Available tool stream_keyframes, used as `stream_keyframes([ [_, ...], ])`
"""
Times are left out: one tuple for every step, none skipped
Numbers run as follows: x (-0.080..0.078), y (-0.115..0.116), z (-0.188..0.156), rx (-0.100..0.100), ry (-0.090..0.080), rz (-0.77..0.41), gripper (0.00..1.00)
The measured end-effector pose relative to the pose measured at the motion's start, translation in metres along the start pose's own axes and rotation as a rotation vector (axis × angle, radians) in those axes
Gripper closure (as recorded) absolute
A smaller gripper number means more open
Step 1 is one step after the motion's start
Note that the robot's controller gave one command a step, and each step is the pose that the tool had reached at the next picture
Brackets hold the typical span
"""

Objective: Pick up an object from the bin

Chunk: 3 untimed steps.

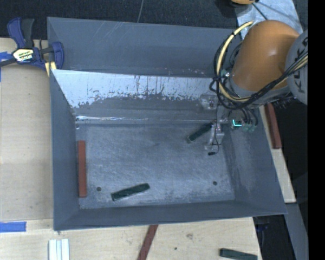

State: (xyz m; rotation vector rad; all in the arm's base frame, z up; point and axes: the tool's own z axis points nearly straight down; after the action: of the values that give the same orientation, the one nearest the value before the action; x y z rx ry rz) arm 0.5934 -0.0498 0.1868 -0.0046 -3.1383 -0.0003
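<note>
The arm comes into the bin (pixel 151 47) from the right side. Its wrist carries a round orange cover (pixel 266 50), with black and yellow cables (pixel 226 69) looped around it. Below the cover, the hand (pixel 213 145) hangs low over the right part of the bin floor, near the back wall and the right wall. From this view I cannot tell whether the hand is released or clenched. Just left of the hand lies a short dark stick (pixel 199 134). It is tilted, so that its right end sits higher in the view and points toward the hand. This end is touching the hand or is just beside it, and I cannot tell which, so it is not clear that the hand grasps the stick. A green stick (pixel 130 191), a little longer, lies well apart from the hand, near the front wall and left of the middle, almost parallel to that wall. A brown bar (pixel 82 168) lies along the foot of the left wall.
</note>
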Motion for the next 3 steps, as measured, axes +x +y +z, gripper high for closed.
stream_keyframes([
  [-0.002,0.0,-0.004,0.001,-0.007,-0.001,0.0],
  [-0.019,-0.023,0.066,0.001,-0.012,0.026,0.0],
  [-0.031,-0.06,0.119,0.0,-0.002,-0.063,0.0],
])
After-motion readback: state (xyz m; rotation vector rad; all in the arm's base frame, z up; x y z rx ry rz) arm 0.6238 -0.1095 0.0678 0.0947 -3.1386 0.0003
